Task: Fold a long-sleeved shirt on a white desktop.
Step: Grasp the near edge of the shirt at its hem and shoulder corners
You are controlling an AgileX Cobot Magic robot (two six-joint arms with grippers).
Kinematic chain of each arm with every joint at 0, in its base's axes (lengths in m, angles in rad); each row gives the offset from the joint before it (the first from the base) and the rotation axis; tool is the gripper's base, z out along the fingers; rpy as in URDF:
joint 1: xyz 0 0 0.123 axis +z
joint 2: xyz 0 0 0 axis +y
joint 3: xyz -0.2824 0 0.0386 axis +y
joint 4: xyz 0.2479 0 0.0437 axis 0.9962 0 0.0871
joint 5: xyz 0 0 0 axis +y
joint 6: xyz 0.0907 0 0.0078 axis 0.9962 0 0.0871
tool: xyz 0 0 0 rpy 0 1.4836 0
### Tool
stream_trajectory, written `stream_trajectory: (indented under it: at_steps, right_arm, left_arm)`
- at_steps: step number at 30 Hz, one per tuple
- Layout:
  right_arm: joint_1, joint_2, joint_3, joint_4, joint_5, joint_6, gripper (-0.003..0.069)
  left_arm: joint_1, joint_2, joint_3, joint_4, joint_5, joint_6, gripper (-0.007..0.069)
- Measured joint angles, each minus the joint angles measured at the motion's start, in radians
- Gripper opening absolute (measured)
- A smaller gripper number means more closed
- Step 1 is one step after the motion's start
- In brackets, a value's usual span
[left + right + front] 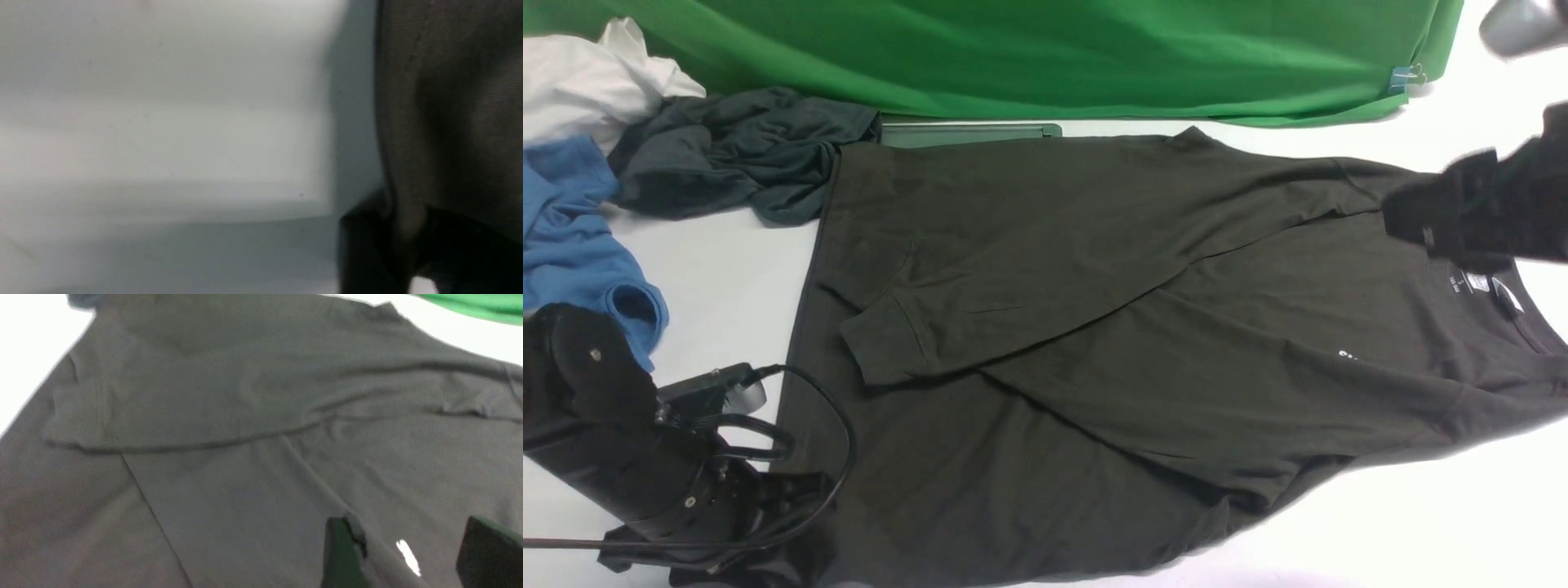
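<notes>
So the dark charcoal-brown cotton long-sleeved shirt [245,490] lies flat, one sleeve [184,416] folded across it, right gripper [412,555] spread wide over the small white print [407,557].

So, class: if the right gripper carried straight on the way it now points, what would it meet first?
Probably the long-sleeved shirt, near its white chest print: the right gripper points down at that fabric, height unclear.

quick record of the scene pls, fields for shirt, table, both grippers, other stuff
shirt: long-sleeved shirt spread on white desktop, one sleeve folded across body
left gripper: at hem corner, cloth between fingers, grip unclear
right gripper: open, over chest print
other: grey garment, blue garment, white cloth at far left; green backdrop behind
</notes>
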Motion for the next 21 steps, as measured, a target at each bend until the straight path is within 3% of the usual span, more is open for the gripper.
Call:
stream_trajectory:
  at_steps: [3, 5, 13, 17, 21]
  right_arm:
    - [0.000, 0.003, 0.000, -0.087, 0.092, 0.019, 0.0397]
    - [0.000, 0.015, 0.000, -0.121, 0.142, 0.022, 0.0397]
    - [0.000, 0.118, 0.000, -0.331, 0.376, -0.011, 0.0397]
    - [0.000, 0.165, 0.021, -0.344, 0.339, -0.157, 0.0397]
    - [0.000, 0.229, 0.154, -0.351, 0.132, -0.427, 0.0397]
  left_arm:
    - [0.000, -0.004, -0.014, 0.039, 0.023, 0.011, 0.0078]
    - [-0.001, -0.019, -0.022, 0.051, 0.026, 0.013, 0.0046]
    - [0.039, -0.222, -0.081, 0.162, 0.093, -0.035, 0.0038]
    - [0.103, -0.306, -0.094, 0.177, 0.101, -0.037, 0.0038]
    - [0.157, -0.357, -0.094, 0.190, 0.106, -0.037, 0.0038]
